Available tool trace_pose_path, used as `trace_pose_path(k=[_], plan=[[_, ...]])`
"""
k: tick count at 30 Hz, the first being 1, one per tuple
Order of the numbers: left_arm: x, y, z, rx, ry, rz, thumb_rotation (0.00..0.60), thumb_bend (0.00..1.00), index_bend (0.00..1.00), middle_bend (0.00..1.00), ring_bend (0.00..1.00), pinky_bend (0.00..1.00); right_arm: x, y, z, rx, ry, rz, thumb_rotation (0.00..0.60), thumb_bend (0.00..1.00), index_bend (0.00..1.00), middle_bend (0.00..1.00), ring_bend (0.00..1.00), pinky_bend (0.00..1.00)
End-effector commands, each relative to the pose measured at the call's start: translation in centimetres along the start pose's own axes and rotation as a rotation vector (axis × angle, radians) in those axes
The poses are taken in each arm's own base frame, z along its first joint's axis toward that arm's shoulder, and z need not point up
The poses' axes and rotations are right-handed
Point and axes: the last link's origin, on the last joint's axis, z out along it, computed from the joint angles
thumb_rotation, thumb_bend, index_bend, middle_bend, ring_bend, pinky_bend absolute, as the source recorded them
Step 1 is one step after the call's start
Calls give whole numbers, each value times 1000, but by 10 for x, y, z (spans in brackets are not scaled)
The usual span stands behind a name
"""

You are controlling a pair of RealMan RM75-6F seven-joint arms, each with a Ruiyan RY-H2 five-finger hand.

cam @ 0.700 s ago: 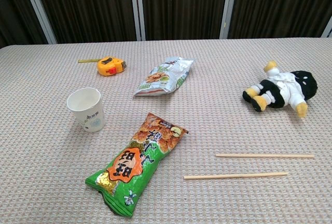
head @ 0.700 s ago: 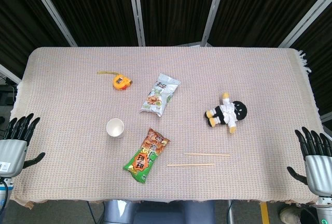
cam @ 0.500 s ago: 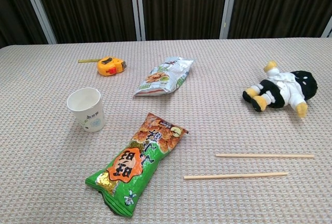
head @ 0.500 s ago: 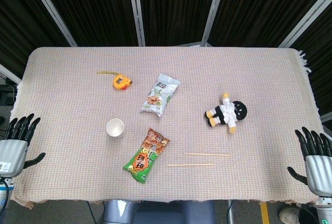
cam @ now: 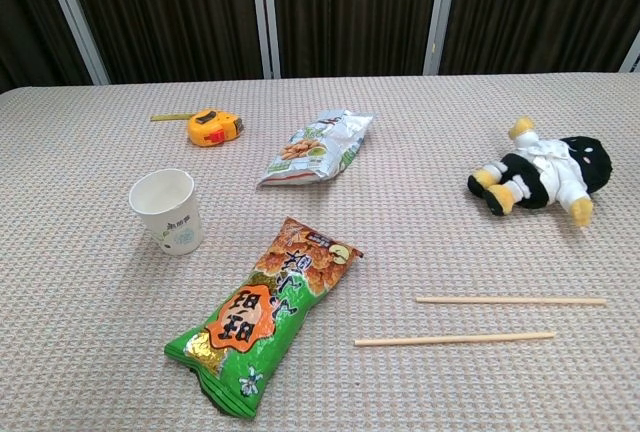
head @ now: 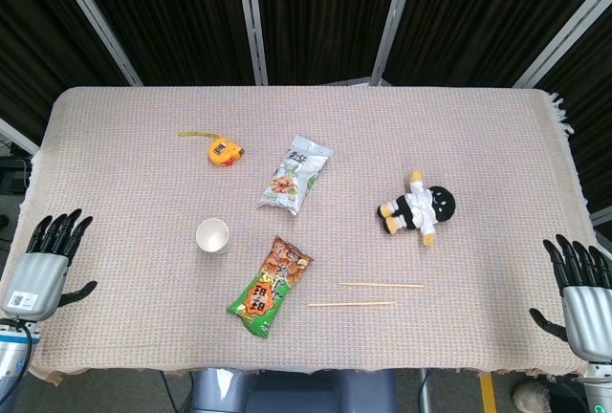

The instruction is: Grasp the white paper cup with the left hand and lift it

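The white paper cup (head: pixel 212 236) stands upright and empty on the woven cloth, left of centre; the chest view shows the same cup (cam: pixel 167 211) with a small printed mark on its side. My left hand (head: pixel 46 262) hovers at the table's front left corner, well to the left of the cup, fingers spread and holding nothing. At the front right corner, my right hand (head: pixel 580 296) is likewise spread and empty. Neither hand appears in the chest view.
A green and orange snack bag (head: pixel 272 286) lies just right of the cup. Behind it are a silver snack bag (head: pixel 295 174) and an orange tape measure (head: pixel 224 151). A plush doll (head: pixel 419 207) and two chopsticks (head: pixel 381 285) lie to the right.
My left hand has shifted slightly to the right and forward, toward the table. The cup and the right hand have not moved.
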Motion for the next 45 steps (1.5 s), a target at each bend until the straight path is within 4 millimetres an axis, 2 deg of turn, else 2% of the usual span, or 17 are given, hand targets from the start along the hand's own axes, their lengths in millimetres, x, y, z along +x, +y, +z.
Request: trace_pose_path(k=[1,5,10,14,26,30,35,38,40,45], plan=[[6,18,22,-38,-10,0,600,88,0,0,0,0,1,-1,-2,5,-1,6,600,61,0,0,0,0],[11,40,43,-78,-34,26,600,93,0,0,0,0,4,-1,-2,12,7,16,600,61,0,0,0,0],[11,72,66,-124,-110,42,600,170,0,0,0,0,6,1,-3,11,3,30,600,61,0,0,0,0],[6,95,81,-149,-167,56,600,204,1,0,0,0,7,2,-3,14,3,41,600,61,0,0,0,0],[-16,159,117,-172,-299,105,600,205,24,0,0,0,10,4,-3,17,-3,60,600,61,0,0,0,0],[-21,175,126,-154,-312,114,600,205,83,0,0,0,11,4,-4,18,-3,63,600,60,0,0,0,0],[-27,183,133,-136,-325,119,600,205,155,0,0,0,12,5,-4,16,-3,69,600,61,0,0,0,0],[-29,186,136,-122,-327,124,600,204,254,0,0,0,13,5,-4,16,0,71,600,61,0,0,0,0],[-30,186,137,-113,-326,127,600,205,357,0,0,0,13,6,-4,15,2,73,600,60,0,0,0,0],[-27,183,136,-99,-315,111,600,206,475,0,0,0,14,6,-4,17,5,73,600,61,0,0,0,0]])
